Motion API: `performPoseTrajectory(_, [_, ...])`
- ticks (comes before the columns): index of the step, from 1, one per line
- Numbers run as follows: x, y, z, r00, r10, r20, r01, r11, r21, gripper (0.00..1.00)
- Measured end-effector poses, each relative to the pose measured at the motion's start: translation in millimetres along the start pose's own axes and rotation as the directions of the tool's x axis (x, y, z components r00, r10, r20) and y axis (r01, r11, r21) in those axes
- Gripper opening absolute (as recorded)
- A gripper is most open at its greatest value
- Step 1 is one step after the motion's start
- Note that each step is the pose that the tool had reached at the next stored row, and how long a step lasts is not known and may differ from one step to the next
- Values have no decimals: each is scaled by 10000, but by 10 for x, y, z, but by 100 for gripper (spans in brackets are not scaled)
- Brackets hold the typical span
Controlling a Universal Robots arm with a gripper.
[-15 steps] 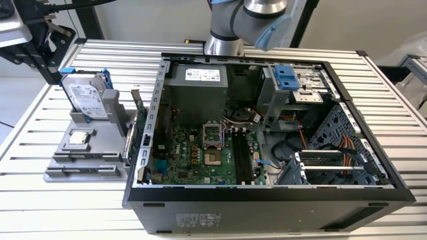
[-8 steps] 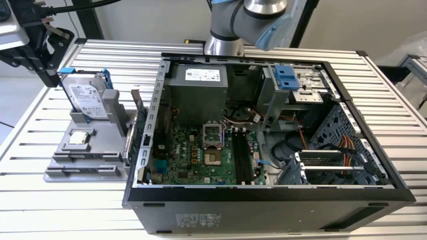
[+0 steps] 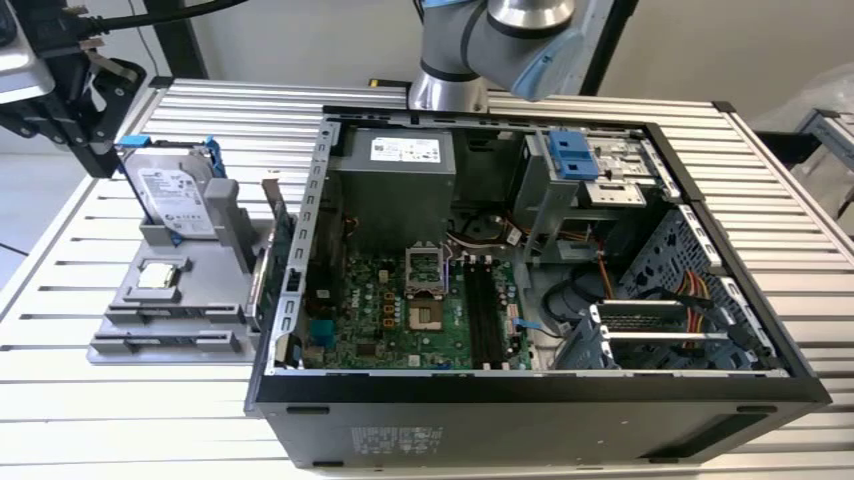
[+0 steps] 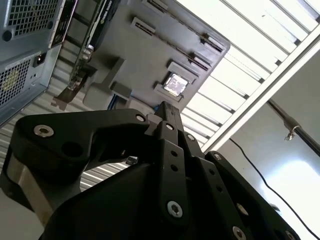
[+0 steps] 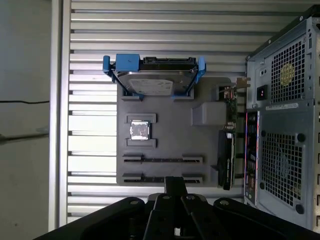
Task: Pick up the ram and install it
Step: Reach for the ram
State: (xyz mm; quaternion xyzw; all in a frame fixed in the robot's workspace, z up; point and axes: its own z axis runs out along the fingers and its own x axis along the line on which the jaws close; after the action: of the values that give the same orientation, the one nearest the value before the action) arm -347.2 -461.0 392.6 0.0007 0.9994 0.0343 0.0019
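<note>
My gripper (image 3: 96, 150) hangs high above the slatted table at the exterior view's left, over a grey parts holder (image 3: 127, 300). In both wrist views its black fingers (image 5: 175, 184) meet at one tip (image 4: 168, 108) with nothing between them. The ram is in view: two thin sticks stand edge-on in the holder's two long slots. The sticks show as thin dark lines. The motherboard's long black memory slots (image 3: 487, 315) lie in the open computer case (image 3: 694, 230); I cannot tell whether a stick sits in them.
On the holder a silver hard drive in a blue frame (image 3: 174, 195) stands upright, and a small square processor chip (image 5: 139, 130) lies flat. Expansion cards (image 5: 226, 160) stand on edge between the holder and the case wall. The arm's base (image 3: 447, 85) rises behind the case.
</note>
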Motion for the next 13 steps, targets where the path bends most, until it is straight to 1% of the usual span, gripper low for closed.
performPoseTrajectory(8, [0, -2, 0, 10000, 0, 1, 0, 10000, -1, 0])
performPoseTrajectory(13, [0, -43, -3, 10000, 0, 0, 0, 10000, 0, 0])
